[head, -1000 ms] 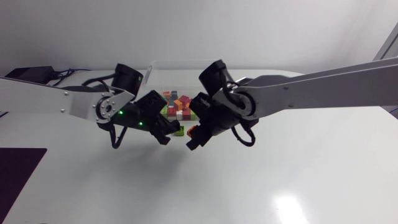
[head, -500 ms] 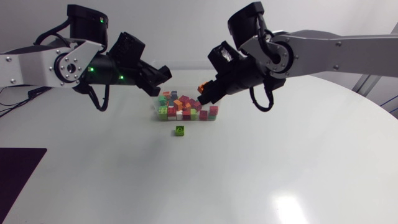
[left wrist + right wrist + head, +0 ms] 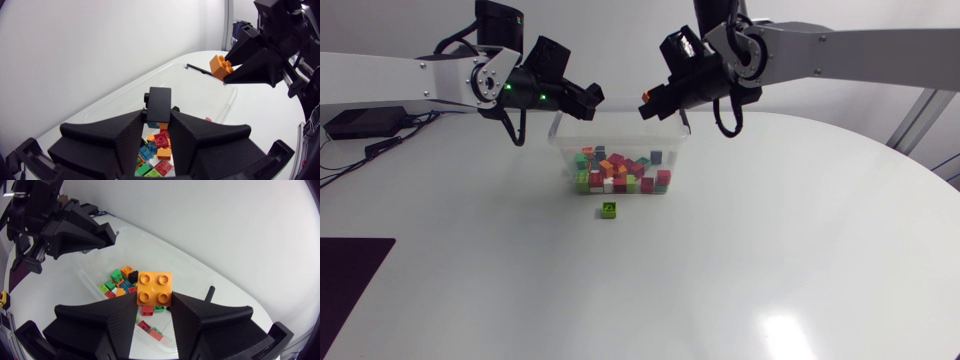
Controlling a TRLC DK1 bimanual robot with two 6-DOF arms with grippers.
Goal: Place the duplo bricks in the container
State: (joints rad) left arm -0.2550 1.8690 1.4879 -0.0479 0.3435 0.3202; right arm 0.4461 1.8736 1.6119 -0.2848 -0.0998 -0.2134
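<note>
Right gripper [image 3: 154, 299] pinches an orange brick [image 3: 154, 287] by two sides, studs up, high above the far right part of the clear container [image 3: 557, 150]. Facing it from the left, the left gripper [image 3: 159, 120] is nearly pressed together, its tips clamped on what looks like a black brick [image 3: 159, 102], also above the container. Below them lies a pile of coloured bricks [image 3: 620, 170] on the container's floor. One green brick [image 3: 608, 209] sits outside on the tabletop [image 3: 770, 250], just near of the front wall.

The drop is the risk. The orange brick hangs close to the rim and well above the pile, so a release here may strike the wall or bounce off the heap and land outside. The black piece is held only at the fingertips and could twist loose. The two grippers point at each other over one opening, and lowering both together invites a knock.

The black piece blends into the left gripper from overhead. The container's clear walls are hard to trace, and its far rim is partly hidden behind both grippers.
</note>
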